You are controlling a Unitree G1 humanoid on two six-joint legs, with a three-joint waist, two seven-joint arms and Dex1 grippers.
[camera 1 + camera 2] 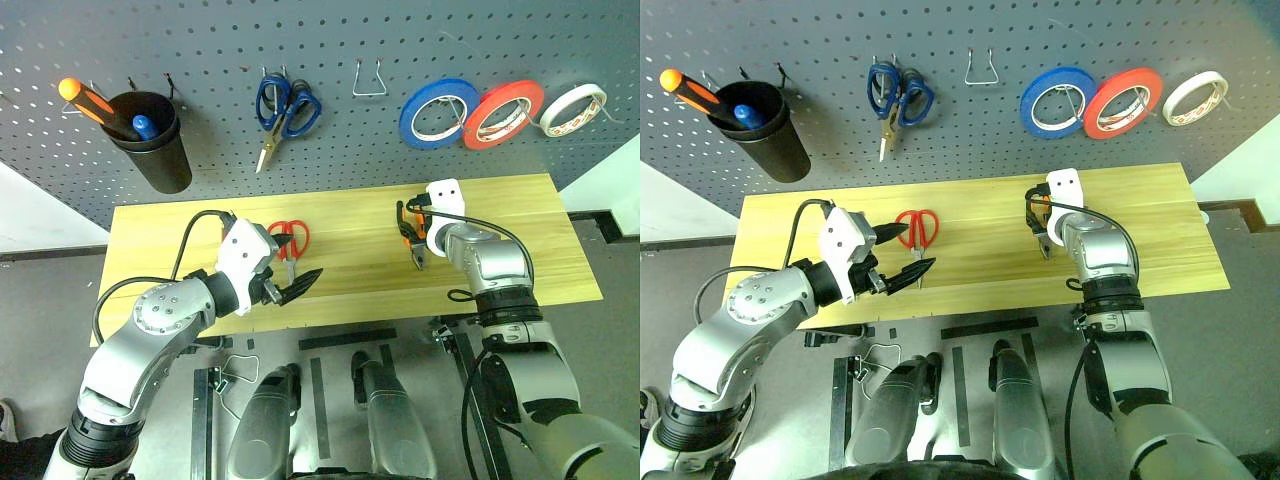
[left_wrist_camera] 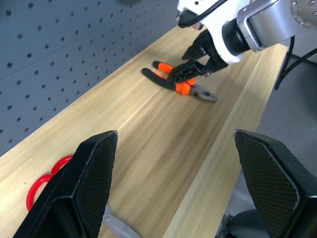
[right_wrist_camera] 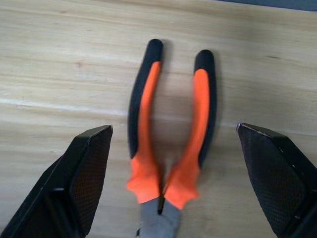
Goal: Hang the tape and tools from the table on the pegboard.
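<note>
The dark grey pegboard spans the far wall above the light wooden bench. On the board hang, left to right, a black cup holding an orange-handled screwdriver, blue-handled scissors, an empty wire hook, a blue tape roll, the red tape and a white roll. The left gripper hovers over the bench's near left part with fingers spread wide and nothing between them, just beside the red-handled scissors lying flat. The right gripper is lowered over the pliers on the bench's centre-right, its fingers open on either side of the orange-and-black handles, not clamped.
</note>
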